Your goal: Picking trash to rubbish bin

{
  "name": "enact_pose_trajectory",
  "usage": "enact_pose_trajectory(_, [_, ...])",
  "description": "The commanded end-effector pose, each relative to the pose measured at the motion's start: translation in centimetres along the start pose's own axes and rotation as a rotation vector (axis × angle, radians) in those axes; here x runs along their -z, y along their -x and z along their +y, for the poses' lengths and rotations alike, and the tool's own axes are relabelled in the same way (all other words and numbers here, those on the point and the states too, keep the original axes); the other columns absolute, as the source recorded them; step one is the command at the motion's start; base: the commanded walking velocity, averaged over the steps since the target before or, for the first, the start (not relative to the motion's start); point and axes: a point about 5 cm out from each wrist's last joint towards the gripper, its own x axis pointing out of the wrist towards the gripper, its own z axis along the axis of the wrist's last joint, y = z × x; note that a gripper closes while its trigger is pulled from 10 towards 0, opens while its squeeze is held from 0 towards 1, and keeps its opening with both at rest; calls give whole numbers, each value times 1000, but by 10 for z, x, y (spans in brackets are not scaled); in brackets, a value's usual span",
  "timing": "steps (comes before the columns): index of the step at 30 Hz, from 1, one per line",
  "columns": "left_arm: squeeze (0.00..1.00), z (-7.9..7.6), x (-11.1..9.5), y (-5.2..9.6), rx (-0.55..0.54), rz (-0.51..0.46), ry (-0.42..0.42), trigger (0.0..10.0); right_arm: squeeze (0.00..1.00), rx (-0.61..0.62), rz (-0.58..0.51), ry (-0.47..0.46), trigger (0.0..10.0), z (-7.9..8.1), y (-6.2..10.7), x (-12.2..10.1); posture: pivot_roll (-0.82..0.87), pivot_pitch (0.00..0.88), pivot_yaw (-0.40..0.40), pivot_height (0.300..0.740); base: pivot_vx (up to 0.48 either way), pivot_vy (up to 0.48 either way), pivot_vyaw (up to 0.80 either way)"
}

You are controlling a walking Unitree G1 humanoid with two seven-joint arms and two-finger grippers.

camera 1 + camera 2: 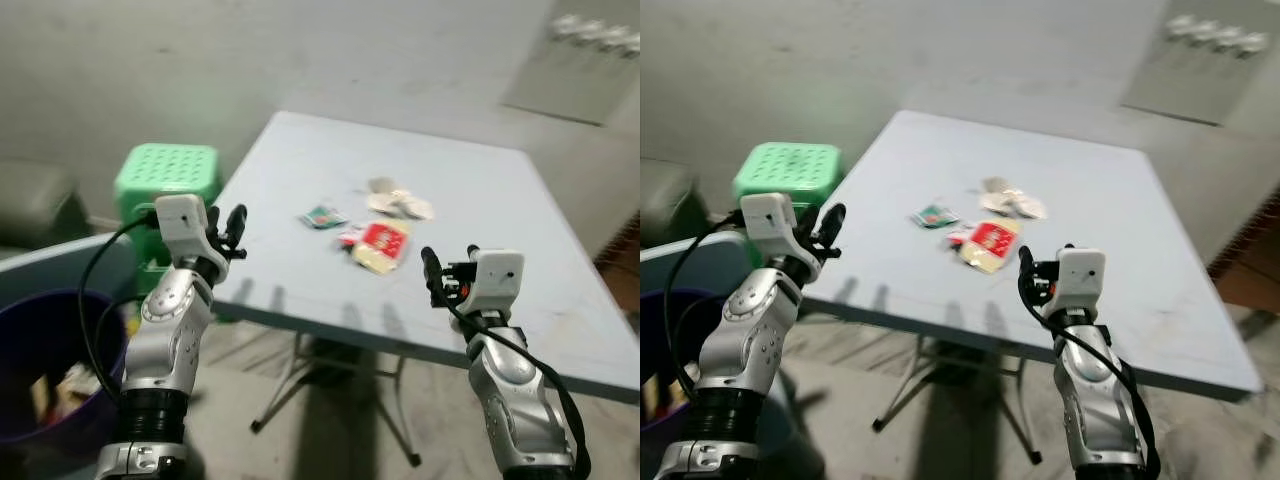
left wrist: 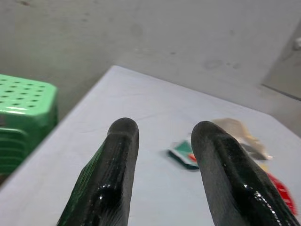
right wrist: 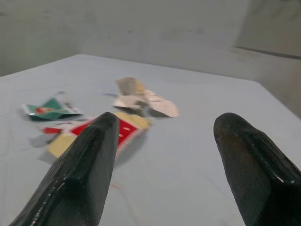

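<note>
We are seeing the left gripper [image 2: 162, 141] hovering narrowly parted and the right gripper [image 3: 164, 136] spread wide, both empty, facing wrappers [image 1: 380, 243] on the table [image 1: 500, 200].

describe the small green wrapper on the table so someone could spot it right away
On the pale grey folding table a small cluster of litter lies near the middle. The green wrapper is the piece nearest the robot's left, lying flat and apart from the rest. It alone is green with a red and white mark; beside it are a red and yellow packet and crumpled beige paper.
</note>
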Motion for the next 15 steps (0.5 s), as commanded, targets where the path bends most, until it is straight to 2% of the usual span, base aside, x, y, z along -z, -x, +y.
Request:
enact_pose_trajectory(1, [0, 1, -3, 0, -5, 3, -5, 10000, 0, 23, -13, -4, 10000, -1, -2, -6, -58, 2, -92, 740, 0, 0, 0])
enact_pose_trajectory(8, [0, -3, 0, 3, 9, 24, 1, 10000, 0, 66, 71, 19, 10000, -2, -2, 1, -61, 16, -92, 740, 0, 0, 0])
enact_pose_trajectory(11, [0, -4, 3, 3, 16, 52, 9, 10000, 0, 76, 116, -14, 10000, -4, -1, 5, -65, 25, -92, 740, 0, 0, 0])
enact_pose_trajectory(15, [0, -5, 4, 4, 20, 57, -1, 10000, 0, 77, 111, -24, 10000, -4, -1, 4, -68, 33, -94, 740, 0, 0, 0])
